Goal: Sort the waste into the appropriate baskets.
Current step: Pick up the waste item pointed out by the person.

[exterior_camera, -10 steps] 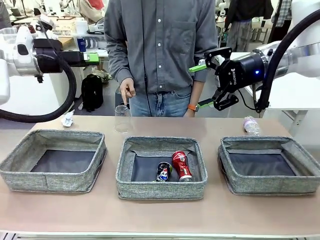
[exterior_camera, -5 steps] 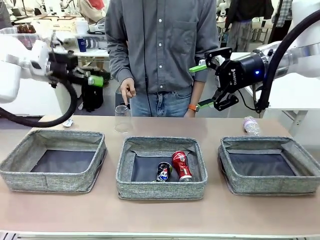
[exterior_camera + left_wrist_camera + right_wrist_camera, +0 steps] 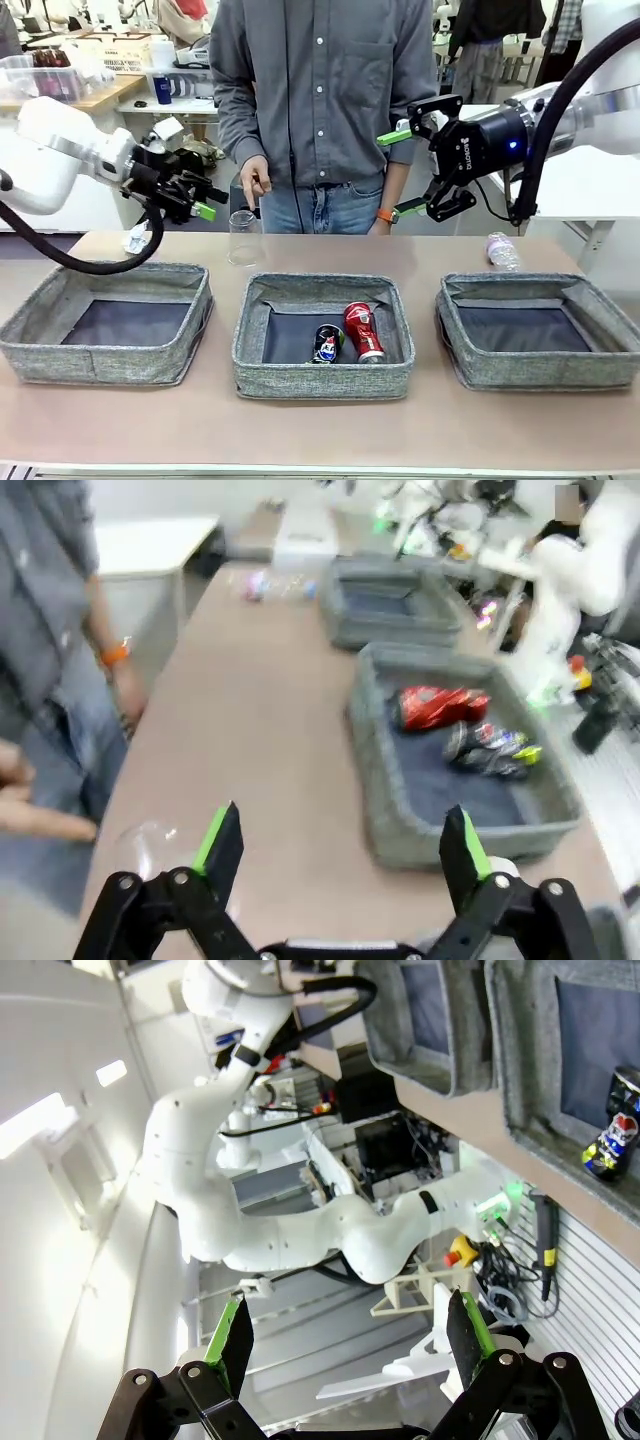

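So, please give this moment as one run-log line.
left gripper: open, raised | right gripper: open, raised | middle basket: red can, dark blue can | table: clear plastic cup, small bottle, paper wad

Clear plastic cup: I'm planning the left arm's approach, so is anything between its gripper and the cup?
Nothing visible does: the open left gripper hangs up and left of the clear plastic cup, only air between. The person's hand hovers just above the cup's rim and might crowd a grasp.

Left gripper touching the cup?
Apart. Front view: the open left gripper hangs up and left of the cup, with a visible gap between them.
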{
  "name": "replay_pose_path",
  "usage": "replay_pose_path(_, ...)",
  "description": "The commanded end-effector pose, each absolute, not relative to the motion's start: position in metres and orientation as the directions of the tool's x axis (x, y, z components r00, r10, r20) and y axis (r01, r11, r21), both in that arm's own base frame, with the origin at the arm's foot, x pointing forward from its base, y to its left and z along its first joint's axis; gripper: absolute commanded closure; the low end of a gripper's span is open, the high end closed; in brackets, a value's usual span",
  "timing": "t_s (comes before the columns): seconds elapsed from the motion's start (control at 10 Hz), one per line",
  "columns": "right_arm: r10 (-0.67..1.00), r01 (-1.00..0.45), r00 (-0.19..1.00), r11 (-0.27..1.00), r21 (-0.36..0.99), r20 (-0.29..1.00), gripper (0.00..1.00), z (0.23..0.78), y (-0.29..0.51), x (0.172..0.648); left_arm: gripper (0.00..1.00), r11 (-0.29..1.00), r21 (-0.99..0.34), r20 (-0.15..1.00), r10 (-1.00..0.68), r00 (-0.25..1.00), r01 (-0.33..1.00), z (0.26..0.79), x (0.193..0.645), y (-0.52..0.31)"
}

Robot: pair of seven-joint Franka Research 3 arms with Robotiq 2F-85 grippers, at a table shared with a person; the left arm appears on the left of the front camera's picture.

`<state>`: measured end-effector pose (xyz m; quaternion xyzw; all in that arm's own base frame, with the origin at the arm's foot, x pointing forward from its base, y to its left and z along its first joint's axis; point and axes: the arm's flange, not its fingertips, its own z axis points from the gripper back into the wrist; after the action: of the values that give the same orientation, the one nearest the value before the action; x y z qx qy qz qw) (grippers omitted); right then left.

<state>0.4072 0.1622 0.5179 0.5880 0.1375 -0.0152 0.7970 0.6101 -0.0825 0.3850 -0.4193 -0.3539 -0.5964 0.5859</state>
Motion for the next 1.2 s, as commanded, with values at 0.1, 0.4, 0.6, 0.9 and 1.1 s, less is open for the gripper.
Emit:
replay_pose_path(0.1, 0.154, 0.160, 0.964, 0.308, 0.938, -0.215, 0.00, 0.519, 0.161, 0.408, 0.00, 0.075, 0.038, 0.821, -0.571, 0.012, 0.996, 0.369, 0.637, -0.084)
replay_pose_path(0.4, 0.154, 0.160, 0.964, 0.308, 0.938, -0.215, 0.00, 0.519, 0.161, 0.408, 0.00, 0.085, 0.055, 0.825, -0.565, 0.003, 0.995, 0.369, 0.641, -0.077)
replay_pose_path(0.6, 0.154, 0.160, 0.964, 0.308, 0.938, -0.215, 0.00, 0.519, 0.161, 0.408, 0.00, 0.085, 0.055, 0.825, -0.565, 0.003, 0.995, 0.369, 0.641, -0.077)
replay_pose_path(0.9, 0.154, 0.160, 0.964, 0.308, 0.938, -0.215, 0.00, 0.519, 0.161, 0.408, 0.00, 0.198, 0.065, 0.721, -0.687, 0.091, 0.978, 0.342, 0.660, -0.083)
replay_pose_path(1.1, 0.154, 0.160, 0.964, 0.308, 0.938, -0.215, 0.00, 0.519, 0.161, 0.408, 0.00, 0.142, 0.029, 0.734, -0.675, 0.076, 0.989, 0.331, 0.664, -0.091)
